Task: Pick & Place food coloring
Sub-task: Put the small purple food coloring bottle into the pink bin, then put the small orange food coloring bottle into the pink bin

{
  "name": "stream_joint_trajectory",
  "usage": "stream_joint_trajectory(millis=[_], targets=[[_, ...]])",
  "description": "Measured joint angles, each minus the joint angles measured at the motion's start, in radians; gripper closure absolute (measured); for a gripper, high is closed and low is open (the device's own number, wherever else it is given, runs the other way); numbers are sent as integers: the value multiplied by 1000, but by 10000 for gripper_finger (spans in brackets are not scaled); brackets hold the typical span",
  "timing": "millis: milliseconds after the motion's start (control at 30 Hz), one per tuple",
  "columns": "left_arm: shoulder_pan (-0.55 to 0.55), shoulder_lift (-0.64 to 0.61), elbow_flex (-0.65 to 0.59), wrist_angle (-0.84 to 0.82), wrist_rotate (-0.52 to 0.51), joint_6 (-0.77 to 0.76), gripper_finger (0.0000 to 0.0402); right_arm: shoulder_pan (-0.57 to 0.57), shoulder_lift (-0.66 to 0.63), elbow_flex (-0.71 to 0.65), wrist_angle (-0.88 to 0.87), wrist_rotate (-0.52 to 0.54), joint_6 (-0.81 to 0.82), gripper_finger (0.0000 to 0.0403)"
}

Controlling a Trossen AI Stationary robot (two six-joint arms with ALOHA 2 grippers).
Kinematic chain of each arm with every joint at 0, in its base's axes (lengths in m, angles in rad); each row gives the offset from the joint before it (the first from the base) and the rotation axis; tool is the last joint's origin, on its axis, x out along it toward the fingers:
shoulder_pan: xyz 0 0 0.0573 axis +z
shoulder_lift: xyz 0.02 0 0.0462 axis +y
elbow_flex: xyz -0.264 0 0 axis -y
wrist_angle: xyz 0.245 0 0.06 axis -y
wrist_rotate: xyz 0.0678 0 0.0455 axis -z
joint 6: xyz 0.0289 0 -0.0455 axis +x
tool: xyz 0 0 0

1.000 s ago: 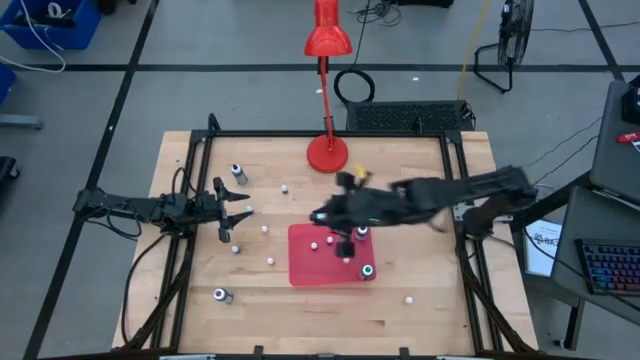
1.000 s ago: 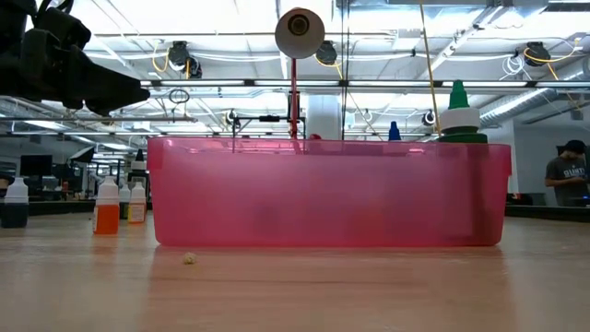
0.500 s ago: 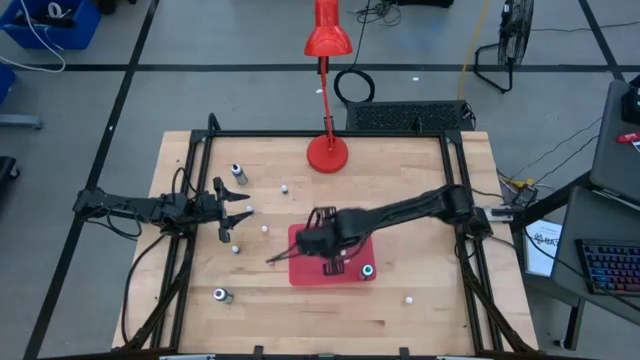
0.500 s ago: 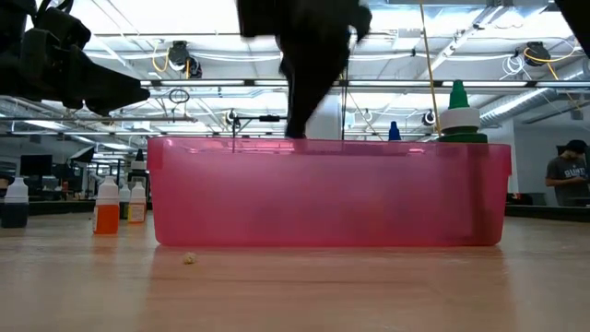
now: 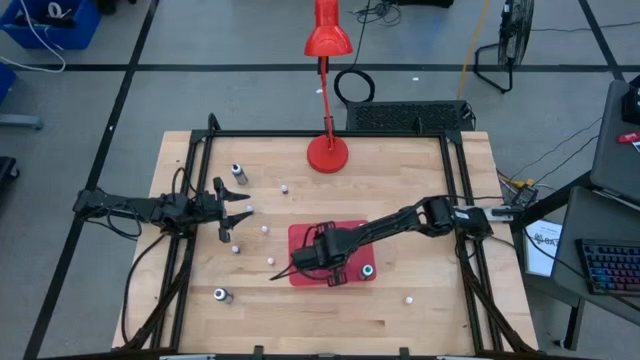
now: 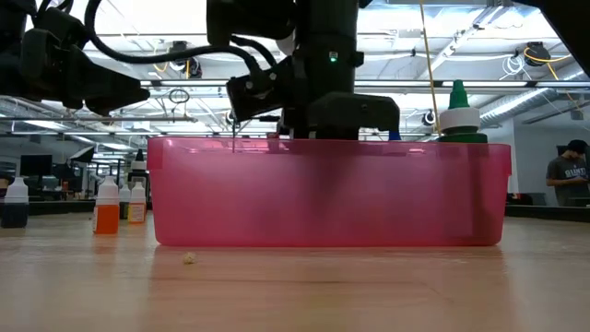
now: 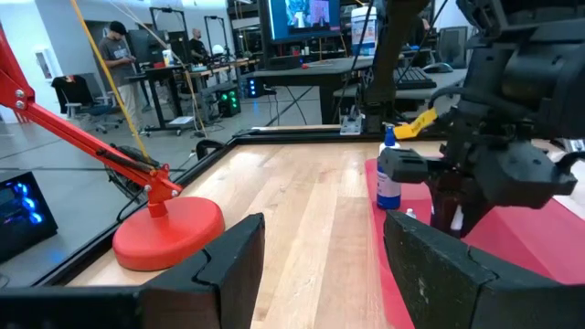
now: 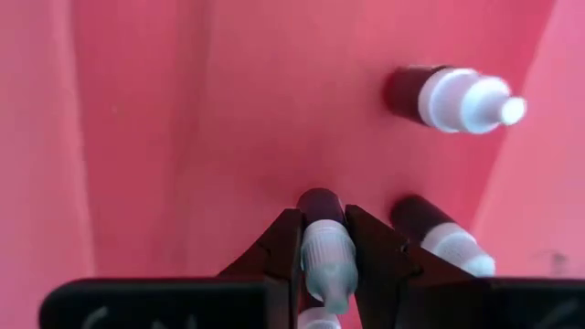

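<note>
My right gripper (image 5: 325, 263) points down into the red bin (image 5: 300, 272), shut on a small food coloring bottle (image 8: 322, 239) with a dark body and a white cap. Three more such bottles (image 8: 454, 97) (image 8: 437, 239) stand on the bin's floor. A green-topped vial (image 5: 367, 270) stands in the bin's near right corner. Other small bottles (image 5: 265, 228) and vials (image 5: 239, 173) stand scattered on the wooden table. At the table's left edge my left gripper (image 5: 236, 212) waits, open and holding nothing. My right gripper pinches the small bottle between its two fingers at the white cap and neck (image 8: 325, 258). The fingers come from above, pointing down. The dark body (image 8: 319, 205) sticks out past the fingertips toward the bin's floor. Whether it touches the floor, I cannot tell.
A red desk lamp stands with its base (image 5: 327, 153) at the table's far edge. In the low view the bin's wall (image 6: 323, 194) hides what is inside, and orange and dark bottles (image 6: 108, 207) stand to its left. A person (image 6: 564, 175) is far behind.
My right gripper has come down from above the bin and toward the table's near edge, tipping from slanted to pointing almost straight down. Its fingers are now inside the red bin, and it stays shut on the bottle.
</note>
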Motion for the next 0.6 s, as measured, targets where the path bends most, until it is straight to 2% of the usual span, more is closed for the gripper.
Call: stream_joint_trajectory(millis=[200, 433, 600], targets=[[0, 0, 0, 0, 0, 0, 176, -9, 0, 0, 12, -1, -4, 342], [0, 0, 0, 0, 0, 0, 176, -9, 0, 0, 23, -1, -4, 284], [0, 0, 0, 0, 0, 0, 176, -9, 0, 0, 23, -2, -1, 261]])
